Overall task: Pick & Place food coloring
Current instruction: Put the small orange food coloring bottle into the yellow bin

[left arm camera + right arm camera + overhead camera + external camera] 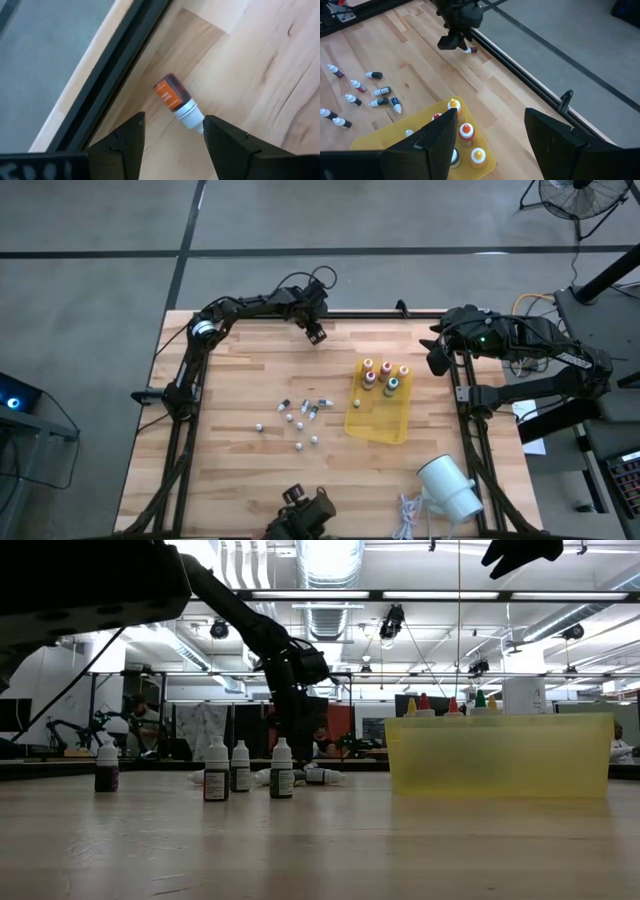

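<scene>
- Two dark fingers of the left gripper (172,137) stand apart, unclenched, above a small dark bottle with an orange label and white cap (178,101), lying at the far edge of the wooden tabletop (250,470).
- Right gripper (490,135) waits, spread and empty, over the right edge.
- Several colour-topped bottles (385,377) stand in a yellow plastic tray (385,423); tiny white-capped vials (300,415) lie scattered mid-table.

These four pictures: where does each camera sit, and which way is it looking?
High: overhead, looking down on the wooden table, both arms, the yellow tray.
Low: table height, facing the room; standing vials, tray.
Left wrist: on the left arm; over its open fingers, a lying brown vial.
Right wrist: on the right arm; the tray past its fingers.
Shared: right wrist and high both show the left gripper.
</scene>
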`<state>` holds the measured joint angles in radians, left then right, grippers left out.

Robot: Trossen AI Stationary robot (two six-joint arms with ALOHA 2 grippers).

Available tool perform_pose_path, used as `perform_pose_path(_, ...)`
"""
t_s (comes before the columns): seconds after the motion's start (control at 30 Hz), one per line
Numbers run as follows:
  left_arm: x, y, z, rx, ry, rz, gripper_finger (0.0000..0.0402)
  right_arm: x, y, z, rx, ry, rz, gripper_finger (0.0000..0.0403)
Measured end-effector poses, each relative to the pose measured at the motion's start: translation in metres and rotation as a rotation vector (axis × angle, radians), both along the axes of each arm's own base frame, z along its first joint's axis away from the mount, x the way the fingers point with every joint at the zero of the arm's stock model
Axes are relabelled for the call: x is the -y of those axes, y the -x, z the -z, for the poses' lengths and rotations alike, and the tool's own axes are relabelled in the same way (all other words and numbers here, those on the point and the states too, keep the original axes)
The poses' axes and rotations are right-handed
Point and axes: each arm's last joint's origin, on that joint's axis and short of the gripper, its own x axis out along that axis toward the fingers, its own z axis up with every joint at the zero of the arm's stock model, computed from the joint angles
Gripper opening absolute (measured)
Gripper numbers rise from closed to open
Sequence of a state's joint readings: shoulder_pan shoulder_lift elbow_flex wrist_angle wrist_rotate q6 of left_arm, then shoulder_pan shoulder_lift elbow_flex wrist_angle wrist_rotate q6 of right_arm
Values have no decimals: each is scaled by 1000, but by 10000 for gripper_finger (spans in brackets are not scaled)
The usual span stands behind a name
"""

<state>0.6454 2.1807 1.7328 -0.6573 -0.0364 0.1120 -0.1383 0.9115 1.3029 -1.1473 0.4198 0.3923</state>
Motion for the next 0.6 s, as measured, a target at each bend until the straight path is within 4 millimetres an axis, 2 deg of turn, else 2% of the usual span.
perform_pose_path(0.33, 8, -9, -7, 65, 42, -120, 172, 0, 0, 0, 0, 0, 0, 221)
perform_pose_path(0.6, 9, -11, -5, 44, -6, -222, 172, 0, 0, 0, -2, 1, -2, 221)
